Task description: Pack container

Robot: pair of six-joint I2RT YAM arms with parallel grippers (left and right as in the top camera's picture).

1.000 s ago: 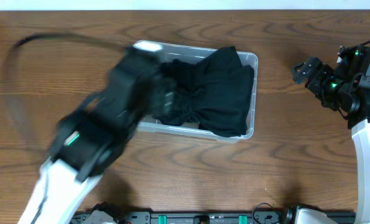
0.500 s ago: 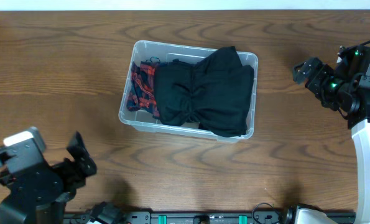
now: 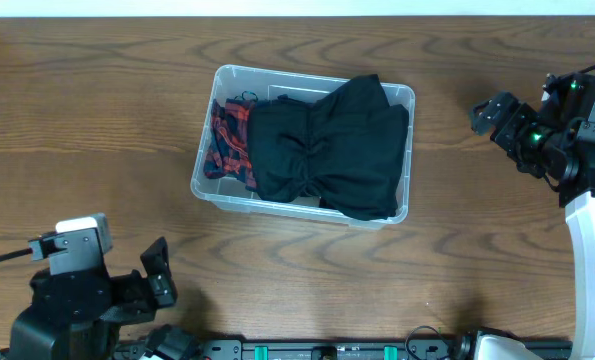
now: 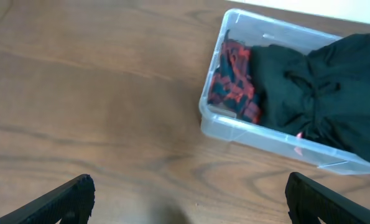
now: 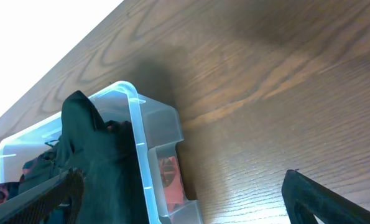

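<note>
The clear plastic container (image 3: 404,100) sits at the table's centre. It holds a black garment (image 3: 332,150) and a red-and-black plaid cloth (image 3: 229,140) at its left end. The black garment lies inside the right rim. It shows in the left wrist view (image 4: 222,121) and the right wrist view (image 5: 153,143) too. My left gripper (image 3: 155,280) is open and empty at the front left, well away from the container. My right gripper (image 3: 492,112) is open and empty to the right of the container.
The wooden table (image 3: 97,120) runs to a white edge at the back. A black rail with green fittings (image 3: 317,350) lies along the front edge.
My left arm has pulled back from over the container to the front left corner, uncovering the plaid cloth. The right arm has not moved.
</note>
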